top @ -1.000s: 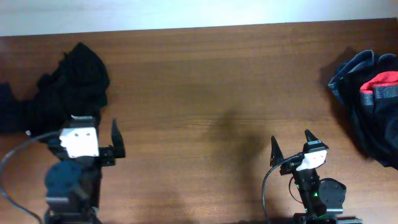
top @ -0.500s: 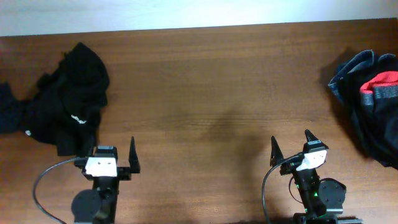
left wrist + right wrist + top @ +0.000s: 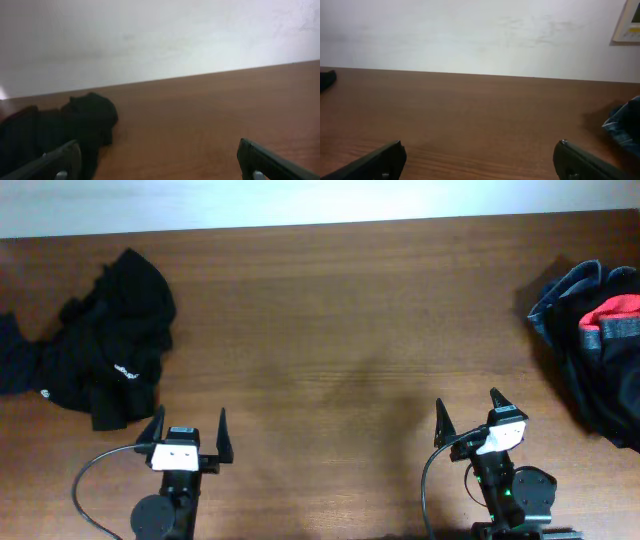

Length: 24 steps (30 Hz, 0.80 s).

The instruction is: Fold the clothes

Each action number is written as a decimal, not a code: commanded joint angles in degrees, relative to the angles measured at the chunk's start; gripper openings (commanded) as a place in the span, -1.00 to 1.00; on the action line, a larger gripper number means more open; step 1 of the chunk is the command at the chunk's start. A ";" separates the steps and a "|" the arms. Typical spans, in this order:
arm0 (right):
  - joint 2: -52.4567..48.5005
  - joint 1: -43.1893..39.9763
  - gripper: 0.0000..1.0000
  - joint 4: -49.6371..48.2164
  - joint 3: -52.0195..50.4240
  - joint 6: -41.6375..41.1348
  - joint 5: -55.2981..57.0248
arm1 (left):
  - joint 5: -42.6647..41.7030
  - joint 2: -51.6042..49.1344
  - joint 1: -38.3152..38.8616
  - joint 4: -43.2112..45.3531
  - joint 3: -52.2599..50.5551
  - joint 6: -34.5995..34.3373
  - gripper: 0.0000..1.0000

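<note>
A crumpled heap of black clothes [image 3: 105, 350] with small white logos lies at the table's left; the left wrist view shows it as a dark mound [image 3: 75, 125] ahead on the left. A second pile [image 3: 600, 345], navy and black with a red lining and grey knit band, sits at the right edge; its navy edge [image 3: 625, 125] shows in the right wrist view. My left gripper [image 3: 189, 426] is open and empty near the front edge, just right of the black heap. My right gripper [image 3: 468, 408] is open and empty at the front right, well left of the navy pile.
The brown wooden table [image 3: 330, 320] runs between the two piles. A pale wall [image 3: 470, 35] stands behind its far edge. A cable [image 3: 95, 475] loops by the left arm's base.
The left arm has drawn back from the black heap toward the front edge and swung right, its gripper now pointing forward. The right arm has not moved.
</note>
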State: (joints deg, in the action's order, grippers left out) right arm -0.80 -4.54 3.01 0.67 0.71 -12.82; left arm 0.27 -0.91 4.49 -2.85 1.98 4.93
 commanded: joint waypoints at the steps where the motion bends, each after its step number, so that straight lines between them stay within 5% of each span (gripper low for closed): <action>1: 0.59 -0.37 0.97 0.20 -0.35 0.37 -0.50 | -0.61 0.63 0.28 -1.03 -1.46 0.37 0.98; 24: 0.59 -0.37 0.97 0.20 -0.35 0.37 -0.50 | -0.09 0.61 0.22 -1.88 -1.46 1.20 0.98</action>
State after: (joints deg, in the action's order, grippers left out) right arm -0.80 -4.54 3.01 0.67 0.71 -12.82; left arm 0.21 -0.84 4.49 -4.75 0.95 4.99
